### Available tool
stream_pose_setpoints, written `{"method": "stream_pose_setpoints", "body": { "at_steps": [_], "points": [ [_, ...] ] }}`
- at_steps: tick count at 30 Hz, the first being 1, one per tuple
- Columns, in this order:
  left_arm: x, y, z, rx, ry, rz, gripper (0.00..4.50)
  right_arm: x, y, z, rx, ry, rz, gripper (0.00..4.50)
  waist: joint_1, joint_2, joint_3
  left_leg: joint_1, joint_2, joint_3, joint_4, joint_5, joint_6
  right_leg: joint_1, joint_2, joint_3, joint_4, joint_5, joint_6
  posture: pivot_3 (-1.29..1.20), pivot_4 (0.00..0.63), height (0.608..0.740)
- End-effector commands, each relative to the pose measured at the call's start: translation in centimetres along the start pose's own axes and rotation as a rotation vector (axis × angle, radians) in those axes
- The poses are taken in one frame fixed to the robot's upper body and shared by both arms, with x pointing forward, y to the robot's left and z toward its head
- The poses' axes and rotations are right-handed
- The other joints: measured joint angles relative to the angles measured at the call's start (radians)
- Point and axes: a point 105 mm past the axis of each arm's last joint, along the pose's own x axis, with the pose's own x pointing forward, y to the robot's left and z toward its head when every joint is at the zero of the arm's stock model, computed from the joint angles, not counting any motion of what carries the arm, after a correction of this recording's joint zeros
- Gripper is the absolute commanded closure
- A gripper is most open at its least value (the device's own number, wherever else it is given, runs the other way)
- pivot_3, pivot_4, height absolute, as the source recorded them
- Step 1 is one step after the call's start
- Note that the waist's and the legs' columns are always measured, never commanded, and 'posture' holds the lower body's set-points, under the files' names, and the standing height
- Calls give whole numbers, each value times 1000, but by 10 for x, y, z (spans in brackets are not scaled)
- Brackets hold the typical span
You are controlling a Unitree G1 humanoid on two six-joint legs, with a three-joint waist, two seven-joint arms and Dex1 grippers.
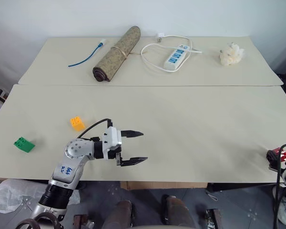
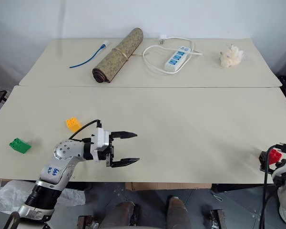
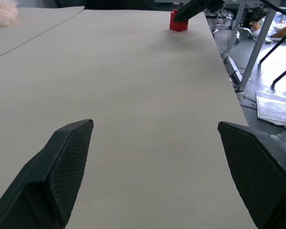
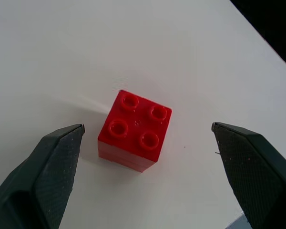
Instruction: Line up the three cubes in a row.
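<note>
The red cube [image 4: 135,130] sits studs-up on the table near its front right corner. My right gripper [image 4: 148,126] hovers over it, open, with one finger on either side and neither touching. The yellow-orange cube [image 1: 77,123] lies on the left of the near table [image 1: 195,129], about midway between back and front, and the green cube [image 1: 24,144] lies further left, somewhat nearer the front edge. My left gripper [image 1: 143,146] is open and empty just above the table, right of the yellow-orange cube and pointing right. In the left wrist view the red cube [image 3: 178,21] shows far ahead.
On the far table [image 1: 47,67] lie a rolled mat [image 1: 117,53], a blue cable [image 1: 88,55], a white power strip [image 1: 176,57] with its cord, and a white crumpled lump [image 1: 231,54]. A seam separates the two tables.
</note>
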Motion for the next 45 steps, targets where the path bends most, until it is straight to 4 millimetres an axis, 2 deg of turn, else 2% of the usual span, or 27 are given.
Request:
{"method": "stream_pose_setpoints", "body": {
  "at_steps": [1, 4, 7, 9, 11, 13, 15, 17, 19, 23, 27, 30, 33, 37, 41, 45],
  "points": [
    [-1, 1, 5, 31, -1, -2, 53, 2, 0, 4, 3, -29, -25, 0, 0, 0, 0, 0, 0, 0, 0, 0, 0, 0, 1, 0, 0, 0, 0, 0, 150, 740],
    [-4, 2, 5, 36, 7, 3, 0, 8, 11, 0, 15, -41, -4, 624, 0, 0, 0, 0, 0, 0, 0, 0, 0, 0, 2, 0, 0, 0, 0, 0, 150, 740],
    [-6, 5, 4, 41, 17, 12, 0, 11, 20, -3, 6, -31, 36, 1580, -1, 0, 0, 0, 0, 0, 0, 0, 0, 0, 2, 1, 1, 0, 0, 0, 150, 740],
    [-9, 7, 3, 46, 23, 24, 0, 11, 28, 1, -8, -44, 78, 2299, -1, 0, 0, 0, 0, 1, 0, 0, 0, 0, 3, 1, 1, 0, 0, 0, 150, 740],
    [-12, 9, 3, 48, 30, 45, 0, 8, 49, 18, -38, -118, 211, 2999, -1, 0, 0, 0, 0, 1, 0, 0, 0, 0, 3, 1, 1, 0, 0, 0, 150, 740],
    [-19, 11, 1, 48, 44, 71, 0, -3, 88, 39, -117, -193, 483, 3010, -5, 0, 0, 0, 0, 1, 0, 0, 0, -1, 3, 1, 1, 0, 0, 0, 150, 740],
    [-25, 12, -1, 48, 62, 95, 0, -21, 127, 47, -287, -240, 783, 3010, -18, 1, 0, 1, 1, 4, 0, 0, 1, -1, 5, 1, 1, 1, 1, 0, 150, 740],
    [-30, 12, -3, 48, 77, 123, 0, -45, 163, 44, -445, -258, 1092, 3010, -26, 1, 0, 1, 3, 5, 0, -1, 1, -1, 7, -1, 1, 1, 1, 0, 150, 740],
    [-36, 12, -4, 48, 92, 150, 0, -62, 188, 38, -576, -267, 1320, 3010, -28, 0, 1, 1, 6, 4, 0, -1, 0, -1, 11, -3, 1, 1, 1, 0, 150, 740],
    [-56, 3, -9, 28, 135, 204, 0, -73, 231, 17, -829, -131, 1624, 3010, -33, -3, 3, 1, 7, 5, 0, -1, -1, -1, 10, -4, 0, 1, 1, 0, 150, 740],
    [-80, -9, -13, -13, 166, 289, 0, -63, 268, 7, -1037, -79, 1695, 3010, -29, -4, 3, -1, 7, 3, 1, -2, -2, -3, 3, 0, -1, 0, -1, 0, 150, 740],
    [-98, -16, -15, -51, 190, 358, 0, -60, 285, 4, -1117, -70, 1723, 3010, -22, -4, 3, -4, 7, 2, 1, -2, -4, -6, 2, 0, 1, -1, -3, 0, 150, 740],
    [-110, -27, -19, -63, 232, 389, 0, -52, 294, 1, -1175, -72, 1689, 3010, -20, -4, 3, -18, 6, -1, 6, -2, -4, -19, 1, -4, 6, -1, -3, 0, 150, 740],
    [-112, -30, -18, -62, 232, 443, 0, -50, 299, -3, -1160, -70, 1686, 3010, -24, -5, 3, -17, 4, -1, 10, -3, -4, -15, -1, -13, 7, -1, -3, 0, 150, 740],
    [-110, -32, -16, -61, 226, 461, 0, -51, 302, -6, -1162, -76, 1697, 3010, -25, -5, 3, -16, 4, -2, 15, -4, -4, -14, -1, -13, 7, -1, -3, 0, 150, 740],
    [-113, -29, -15, -57, 230, 496, 0, -48, 308, -1, -1168, -112, 1686, 1667, -29, -5, 3, -15, 5, -1, 15, -4, -5, -14, 0, -12, 10, -2, -3, 0, 150, 740]
  ]
}}
